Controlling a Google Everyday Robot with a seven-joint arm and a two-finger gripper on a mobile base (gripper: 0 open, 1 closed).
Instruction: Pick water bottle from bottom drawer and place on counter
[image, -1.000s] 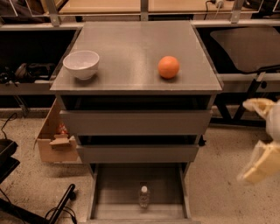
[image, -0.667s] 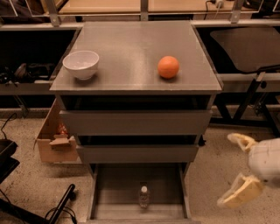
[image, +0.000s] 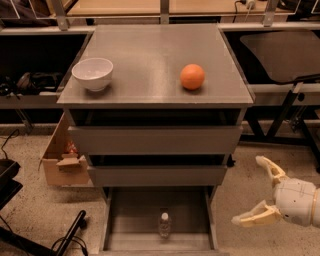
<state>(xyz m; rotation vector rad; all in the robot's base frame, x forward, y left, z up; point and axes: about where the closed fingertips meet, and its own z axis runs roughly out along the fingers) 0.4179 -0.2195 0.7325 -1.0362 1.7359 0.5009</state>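
The water bottle (image: 164, 224) stands upright near the front middle of the open bottom drawer (image: 132, 220). It is small and clear with a white cap. The counter (image: 150, 60) is the grey metal cabinet top above it. My gripper (image: 254, 190) is low at the right, beside the drawer and to the right of the bottle, apart from it. Its two pale fingers (image: 255, 216) are spread wide and hold nothing.
A white bowl (image: 93, 74) sits at the counter's left and an orange (image: 192, 76) at its right. The two upper drawers (image: 155, 140) stick out slightly. A cardboard box (image: 62, 160) stands left of the cabinet. Black table legs (image: 285, 112) are at the right.
My gripper has moved down and to the left, from the right edge toward the open bottom drawer. The bottle, bowl and orange have not moved.
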